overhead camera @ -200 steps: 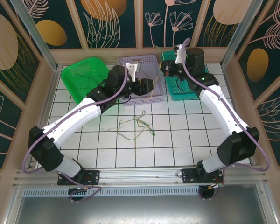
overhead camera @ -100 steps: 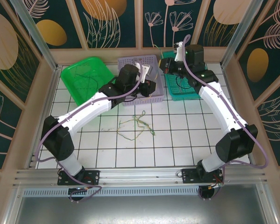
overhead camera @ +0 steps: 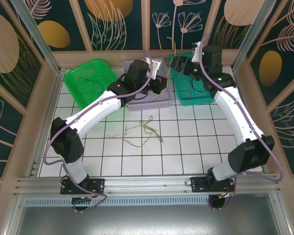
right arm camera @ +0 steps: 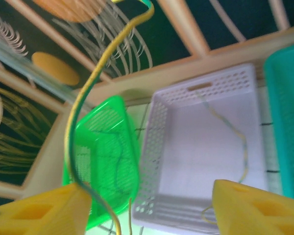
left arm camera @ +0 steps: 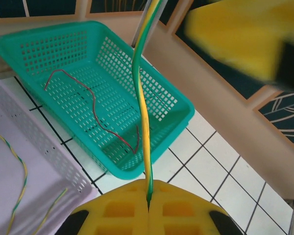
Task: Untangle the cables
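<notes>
A yellow-green cable (left arm camera: 143,112) rises from my left gripper (left arm camera: 148,190), which is shut on its lower end above the gap between the lavender and teal baskets. In the overhead view the left gripper (overhead camera: 160,82) sits close to the right gripper (overhead camera: 178,63), and the cable's thin top end (overhead camera: 174,47) pokes up behind them. My right gripper (right arm camera: 152,205) is open, and the same cable (right arm camera: 82,107) runs past its left finger (right arm camera: 44,210). A loose tangle of cables (overhead camera: 143,130) lies on the tiles mid-table.
The green basket (overhead camera: 86,78) holds a dark strand, the lavender basket (overhead camera: 149,104) yellow-green strands (right arm camera: 237,139), and the teal basket (left arm camera: 63,44) a red strand (left arm camera: 95,110). Wooden rails and a patterned back wall stand close behind the baskets.
My left gripper moved back and right over the lavender basket and shut on the yellow-green cable. My right gripper opened and let the cable go, lifting slightly toward the back.
</notes>
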You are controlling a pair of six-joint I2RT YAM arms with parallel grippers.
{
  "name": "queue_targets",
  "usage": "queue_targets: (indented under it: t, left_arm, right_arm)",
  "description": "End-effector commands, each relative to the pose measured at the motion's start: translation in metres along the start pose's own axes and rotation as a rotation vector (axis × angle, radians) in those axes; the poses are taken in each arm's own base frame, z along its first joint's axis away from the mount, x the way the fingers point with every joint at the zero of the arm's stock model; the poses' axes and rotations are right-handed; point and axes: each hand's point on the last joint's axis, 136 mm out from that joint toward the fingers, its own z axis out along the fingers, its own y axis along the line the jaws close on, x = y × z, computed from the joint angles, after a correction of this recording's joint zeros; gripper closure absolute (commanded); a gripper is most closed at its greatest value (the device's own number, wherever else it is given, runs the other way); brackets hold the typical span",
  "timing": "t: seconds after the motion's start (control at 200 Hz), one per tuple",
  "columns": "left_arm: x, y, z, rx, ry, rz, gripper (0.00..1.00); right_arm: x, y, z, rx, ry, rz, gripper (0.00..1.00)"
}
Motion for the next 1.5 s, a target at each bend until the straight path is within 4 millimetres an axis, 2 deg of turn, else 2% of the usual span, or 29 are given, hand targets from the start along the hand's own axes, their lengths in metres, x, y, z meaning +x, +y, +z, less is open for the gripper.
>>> queue_targets:
  t: [0.0, 0.135, 0.24, 0.325, 0.45, 0.566, 0.651, 0.721, 0.836, 0.896, 1.031, 1.176, 1.256, 1.311, 1.366, 1.441, 1.491]
  left_arm:
    - [-0.010, 0.026, 0.012, -0.078, -0.011, -0.057, 1.00]
    - [-0.018, 0.051, 0.036, -0.149, -0.028, -0.087, 1.00]
    - [-0.012, 0.078, 0.059, -0.214, -0.029, -0.124, 1.00]
    - [0.000, 0.105, 0.077, -0.302, -0.014, -0.160, 1.00]
    - [0.025, 0.137, 0.091, -0.419, -0.005, -0.236, 1.00]
    - [0.050, 0.157, 0.098, -0.486, 0.002, -0.330, 1.00]
    - [0.064, 0.162, 0.106, -0.487, 0.023, -0.396, 1.00]
    - [0.069, 0.161, 0.112, -0.478, 0.038, -0.436, 0.79]
    - [0.058, 0.155, 0.114, -0.464, 0.038, -0.476, 0.60]
    - [0.044, 0.150, 0.110, -0.457, 0.023, -0.492, 0.52]
    - [-0.009, 0.124, 0.085, -0.402, -0.076, -0.515, 0.40]
    - [-0.063, 0.101, 0.040, -0.364, -0.193, -0.554, 0.39]
    - [-0.082, 0.096, 0.010, -0.379, -0.237, -0.563, 0.41]
    - [-0.087, 0.096, -0.009, -0.405, -0.243, -0.569, 0.41]
    - [-0.081, 0.097, -0.026, -0.440, -0.220, -0.579, 0.42]
    - [-0.062, 0.101, -0.048, -0.490, -0.168, -0.603, 0.43]
    - [-0.040, 0.102, -0.057, -0.507, -0.119, -0.620, 0.45]
  right_arm:
    - [-0.038, 0.003, -0.056, 0.082, -0.177, -0.025, 0.31]
    - [-0.037, 0.002, -0.088, 0.103, -0.250, -0.032, 0.31]
    - [-0.027, 0.000, -0.102, 0.108, -0.255, -0.017, 0.31]
    - [-0.015, -0.002, -0.106, 0.108, -0.231, -0.001, 0.32]
    - [0.000, -0.006, -0.114, 0.106, -0.208, 0.022, 0.33]
    - [0.014, -0.010, -0.116, 0.110, -0.182, 0.043, 0.34]
    - [0.021, -0.013, -0.117, 0.114, -0.168, 0.055, 0.34]
    - [0.025, -0.015, -0.117, 0.116, -0.158, 0.058, 0.34]
    - [0.027, -0.015, -0.116, 0.116, -0.149, 0.061, 0.34]
    - [0.027, -0.015, -0.116, 0.117, -0.148, 0.062, 0.34]
    - [0.026, -0.017, -0.116, 0.128, -0.156, 0.061, 0.34]
    - [0.027, -0.022, -0.115, 0.150, -0.160, 0.068, 0.34]
    - [0.030, -0.026, -0.114, 0.164, -0.154, 0.080, 0.35]
    - [0.035, -0.030, -0.112, 0.174, -0.139, 0.087, 0.38]
    - [0.045, -0.036, -0.110, 0.195, -0.114, 0.092, 0.39]
    - [0.063, -0.046, -0.110, 0.227, -0.081, 0.101, 0.40]
    - [0.081, -0.053, -0.109, 0.241, -0.047, 0.114, 0.40]
